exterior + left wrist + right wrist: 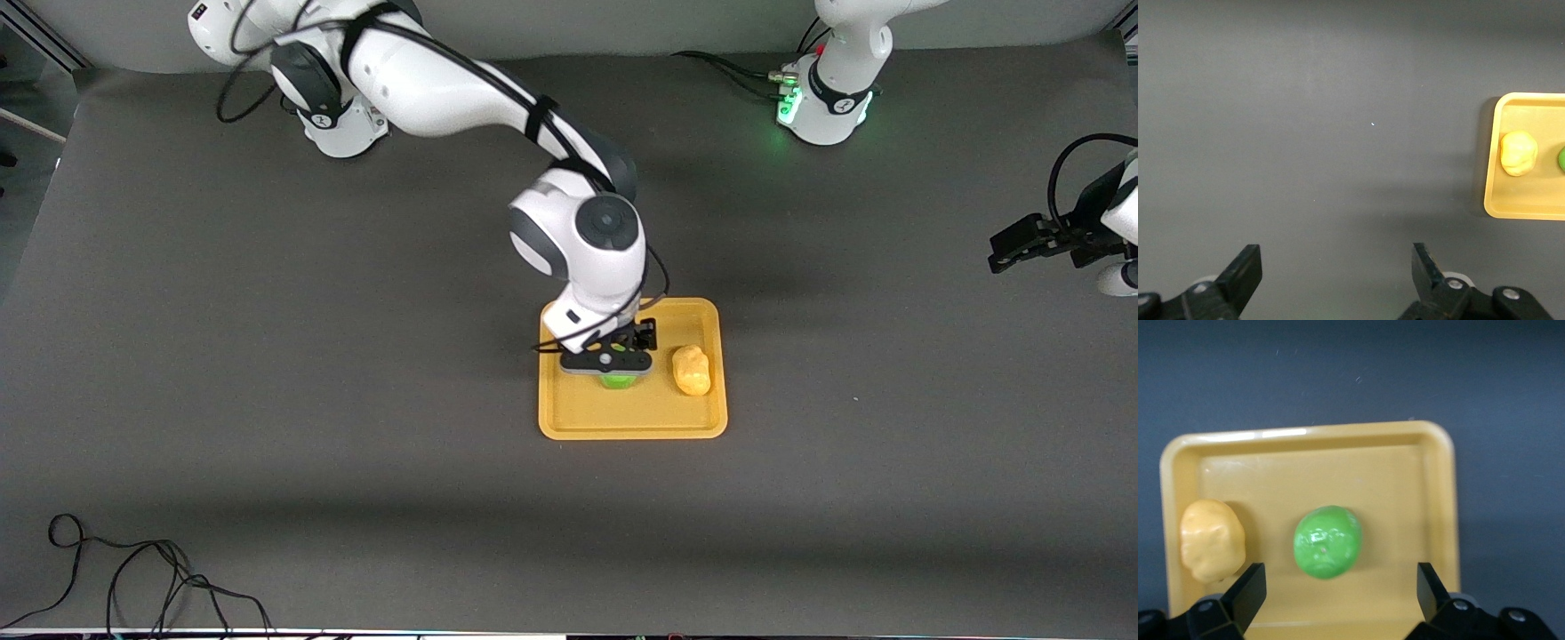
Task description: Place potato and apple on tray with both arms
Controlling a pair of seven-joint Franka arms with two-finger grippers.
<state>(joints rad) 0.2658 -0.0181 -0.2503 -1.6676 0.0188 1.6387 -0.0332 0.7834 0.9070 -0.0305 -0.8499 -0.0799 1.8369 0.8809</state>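
Front view: the tray (633, 425), a shallow yellow-orange rectangle with rounded corners and a raised rim, is being shown near the middle of the dark grey bench (267, 400). Two things are lying in it, apart from each other. The potato (691, 370), a lumpy oblong yellow-orange piece slightly paler than the tray, is lying toward the left arm's end of the tray. The apple (614, 380), a bright green roundish ball with a glossy, slightly wrinkled skin, is lying beside the potato, toward the right arm's end, and is largely being hidden by the right gripper (613, 366) hanging directly over it. In the right wrist view the jaws are standing wide, with the apple (1328, 541) lying free on the tray floor between them. The left gripper (1013, 253) is being held over bare bench at the left arm's end, well apart from the tray; its jaws are standing wide and holding nothing. No readable writing can be made out.
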